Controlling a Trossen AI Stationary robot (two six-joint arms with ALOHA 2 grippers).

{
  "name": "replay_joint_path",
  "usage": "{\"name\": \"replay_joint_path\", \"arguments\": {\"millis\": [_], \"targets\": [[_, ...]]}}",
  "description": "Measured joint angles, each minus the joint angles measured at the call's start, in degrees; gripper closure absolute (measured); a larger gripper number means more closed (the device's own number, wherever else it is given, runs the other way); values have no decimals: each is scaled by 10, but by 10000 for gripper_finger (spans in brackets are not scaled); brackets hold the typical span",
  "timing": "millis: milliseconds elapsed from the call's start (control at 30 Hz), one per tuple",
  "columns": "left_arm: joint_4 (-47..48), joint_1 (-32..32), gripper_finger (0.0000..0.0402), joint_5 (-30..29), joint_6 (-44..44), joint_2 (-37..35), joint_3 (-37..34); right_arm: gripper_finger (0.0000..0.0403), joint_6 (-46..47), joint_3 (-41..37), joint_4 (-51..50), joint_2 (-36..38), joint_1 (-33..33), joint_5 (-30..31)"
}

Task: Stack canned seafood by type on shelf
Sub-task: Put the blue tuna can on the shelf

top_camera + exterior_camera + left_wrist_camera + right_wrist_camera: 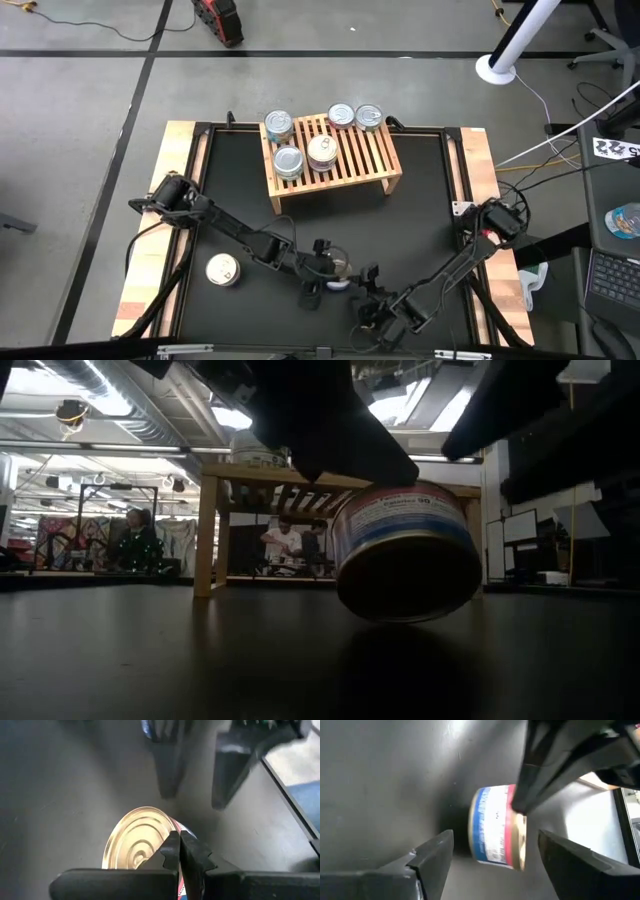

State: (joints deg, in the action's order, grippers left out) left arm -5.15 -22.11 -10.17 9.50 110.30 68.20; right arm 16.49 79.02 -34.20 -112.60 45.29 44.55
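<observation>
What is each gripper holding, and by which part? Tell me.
The left gripper pinches a can by its rim, fingers shut on the edge, the can tilted off the tabletop. The right gripper stands open beside the can, holding nothing.

There was one wooden shelf (350,165). Five cans sat on the shelf: two at its back right edge (341,116) (369,117), one at its back left corner (278,125), and two near its middle (289,162) (323,152). Two more cans were on the table in front of the shelf (222,270) (338,275). That made seven cans.
</observation>
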Motion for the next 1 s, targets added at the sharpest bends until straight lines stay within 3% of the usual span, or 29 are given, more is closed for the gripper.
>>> {"name": "replay_joint_path", "arguments": {"millis": [400,667,1000], "targets": [[-2,16,401,7,57,0,0,117,4,0,3,-18,-4,56],[-2,15,401,7,58,0,0,117,57,0,-6,-22,-19,40],[-2,16,400,8,70,0,0,117,58,0,-6,-47,-26,28]]}}
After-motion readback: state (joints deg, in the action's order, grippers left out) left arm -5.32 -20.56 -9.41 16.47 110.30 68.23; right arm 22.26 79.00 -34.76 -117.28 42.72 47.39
